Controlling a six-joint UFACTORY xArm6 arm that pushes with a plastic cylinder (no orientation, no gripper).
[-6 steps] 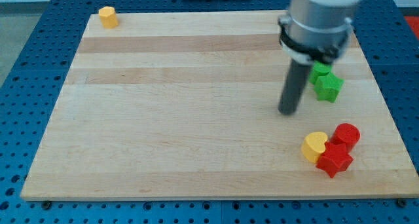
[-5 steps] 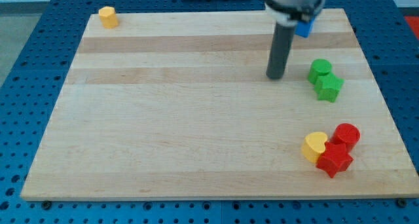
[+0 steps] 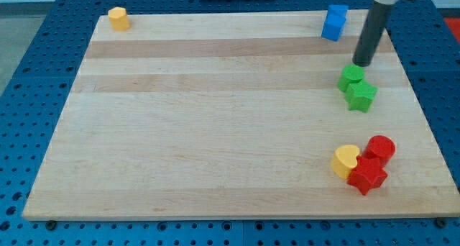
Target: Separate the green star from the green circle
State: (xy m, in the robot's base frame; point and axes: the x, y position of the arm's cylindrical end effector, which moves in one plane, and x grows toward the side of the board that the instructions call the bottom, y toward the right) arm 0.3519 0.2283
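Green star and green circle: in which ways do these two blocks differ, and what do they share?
The green circle has a round outline; the green star has points. The green circle lies nearer the view's top, just below my tip; the green star lies lower and slightly right, farther from the tip. Both are the same green, and they touch.

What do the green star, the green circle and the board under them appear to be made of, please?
Green star and green circle: probably painted wood or plastic, judging by the even, matte colour. Board: light wood with visible grain and plank bands. My tip sits just above the circle.
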